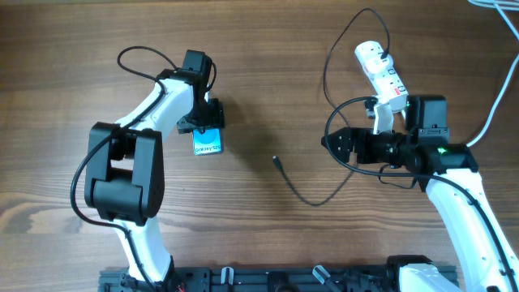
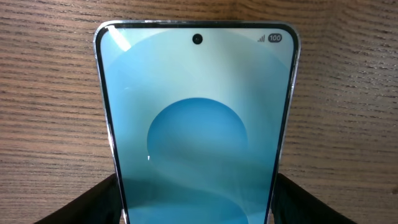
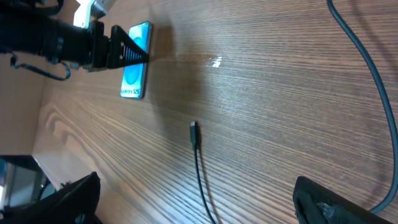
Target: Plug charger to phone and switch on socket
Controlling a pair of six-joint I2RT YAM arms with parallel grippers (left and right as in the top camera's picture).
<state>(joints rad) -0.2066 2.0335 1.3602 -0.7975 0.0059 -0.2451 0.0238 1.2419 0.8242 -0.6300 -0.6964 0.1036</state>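
left gripper (image 1: 208, 122) straddles middle of phone (image 1: 208, 143), 1 finger per long edge, can't tell if clamped. right gripper (image 1: 328, 142) wide apart, empty. charger tip (image 1: 276, 160) lies between phone and right gripper, nearer right arm, cable (image 1: 312, 199) trailing back toward it

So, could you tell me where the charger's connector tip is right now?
In the overhead view the connector tip lies loose on the table near its centre, between the phone on the left and the right gripper.
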